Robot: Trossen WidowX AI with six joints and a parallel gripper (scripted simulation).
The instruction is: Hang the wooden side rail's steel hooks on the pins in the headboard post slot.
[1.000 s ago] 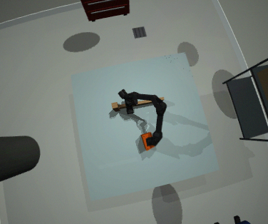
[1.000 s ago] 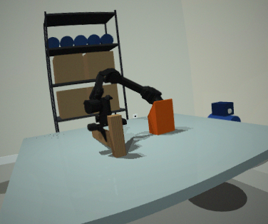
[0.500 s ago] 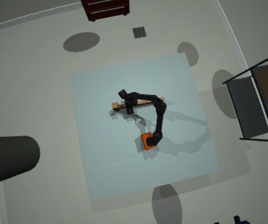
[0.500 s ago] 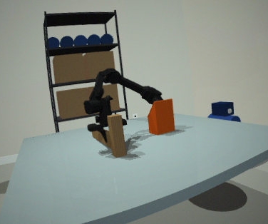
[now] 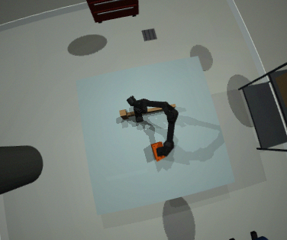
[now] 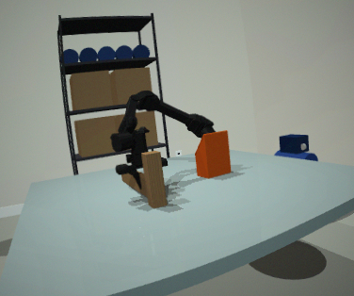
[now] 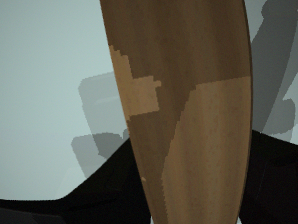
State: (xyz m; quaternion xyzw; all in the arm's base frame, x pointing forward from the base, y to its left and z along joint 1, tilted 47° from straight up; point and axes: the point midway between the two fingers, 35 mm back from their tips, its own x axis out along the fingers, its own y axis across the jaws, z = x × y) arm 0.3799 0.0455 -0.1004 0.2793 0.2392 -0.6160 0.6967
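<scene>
The headboard post stands upright on the table, a light wooden block seen from above in the top view. The wooden side rail runs back from the post, with its near end close behind it. Its far end is low, at or near the table; contact cannot be made out. My gripper points down and is shut on the rail, a short way from the post. The hooks, the slot and the pins are hidden in all views, so whether the hooks sit on the pins cannot be seen.
The orange arm base stands on the pale blue table. The arm arches from it over the rail. A shelf rack stands beyond the table.
</scene>
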